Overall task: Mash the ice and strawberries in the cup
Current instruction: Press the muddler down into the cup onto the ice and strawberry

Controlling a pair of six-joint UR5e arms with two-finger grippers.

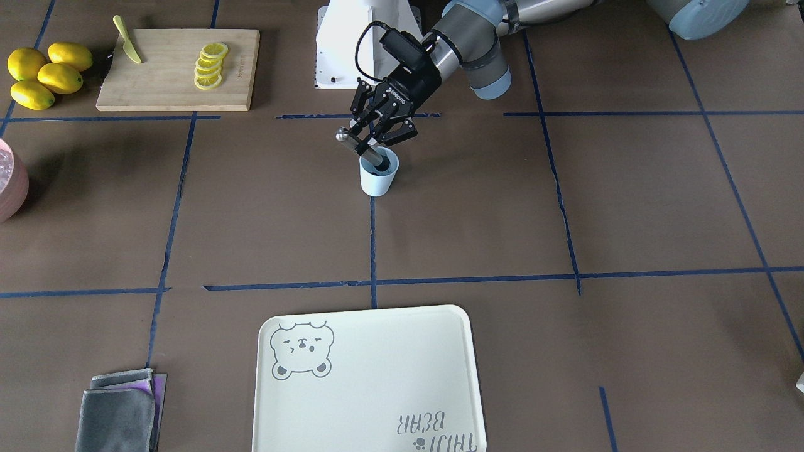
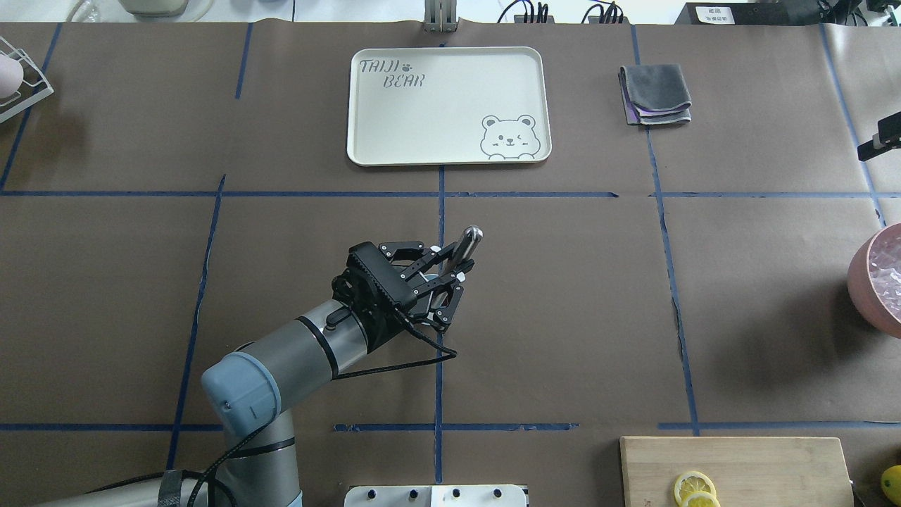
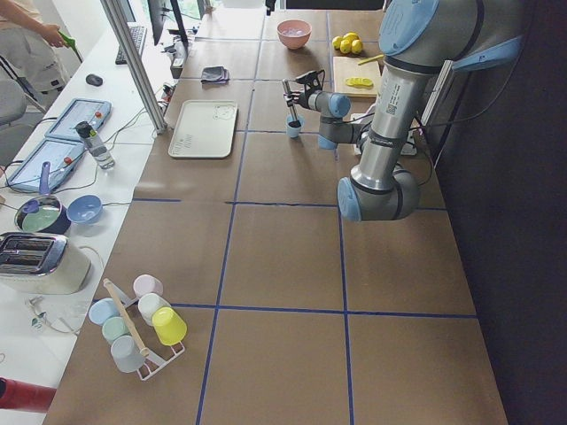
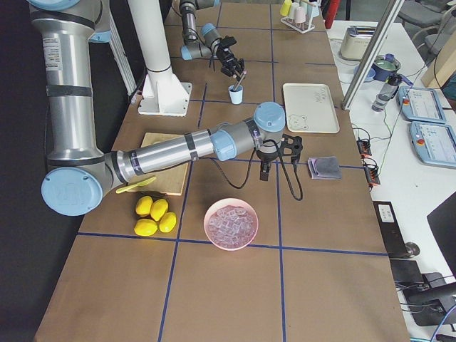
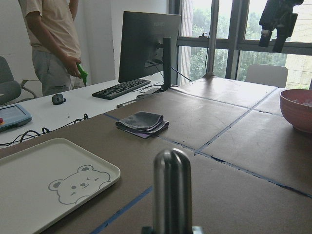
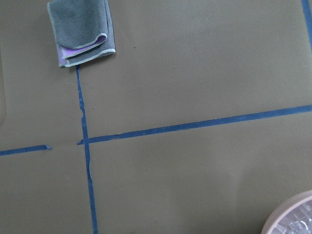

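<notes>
Brown paper taped in blue squares covers the surface (image 1: 477, 220). Just above centre in the front view stands the cup (image 1: 377, 181). Its contents are hidden by a steel rod (image 1: 345, 135) slanting into it. The left tool (image 1: 369, 145) pinches that rod. The right tool (image 4: 285, 146) hangs mid-frame in the right-side view, beside a cloth (image 4: 326, 167); it is open and empty.
</notes>
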